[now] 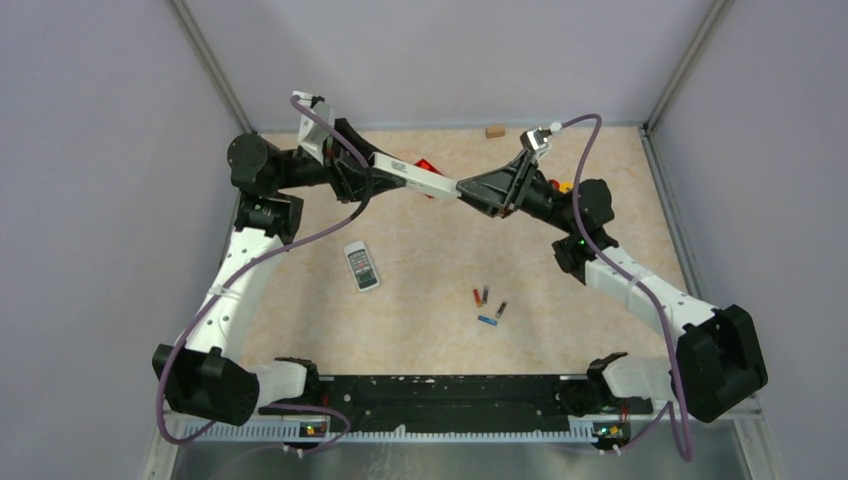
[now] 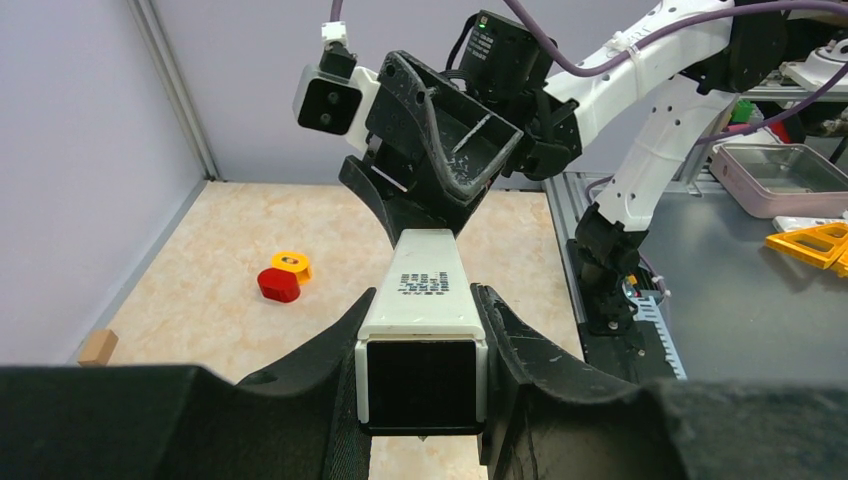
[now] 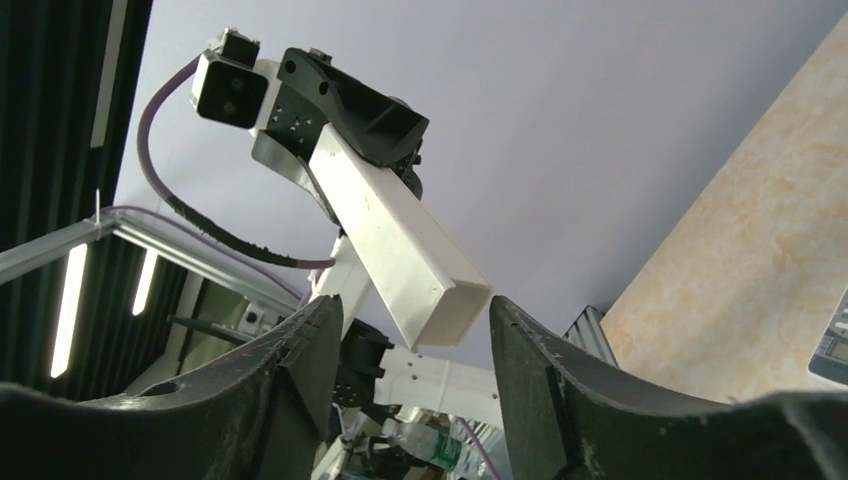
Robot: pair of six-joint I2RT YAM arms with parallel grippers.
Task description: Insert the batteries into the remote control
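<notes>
My left gripper [image 1: 383,168] [image 2: 422,352] is shut on one end of a long white remote control [image 1: 425,181] [image 2: 426,285] [image 3: 398,232] and holds it in the air above the back of the table. The right gripper [image 1: 468,191] [image 3: 412,312] is open at the remote's free end, which sits between its fingertips with a gap on each side. Down on the table lie the batteries: a red-and-black one [image 1: 476,296], two dark ones [image 1: 485,294] [image 1: 501,309] and a blue one [image 1: 487,320], all near the middle right.
A second, shorter remote [image 1: 361,265] with buttons lies face up on the table's left middle. A red block [image 2: 279,285] and a yellow ring [image 2: 292,264] sit near the back. A small wooden block [image 1: 494,131] rests by the back wall.
</notes>
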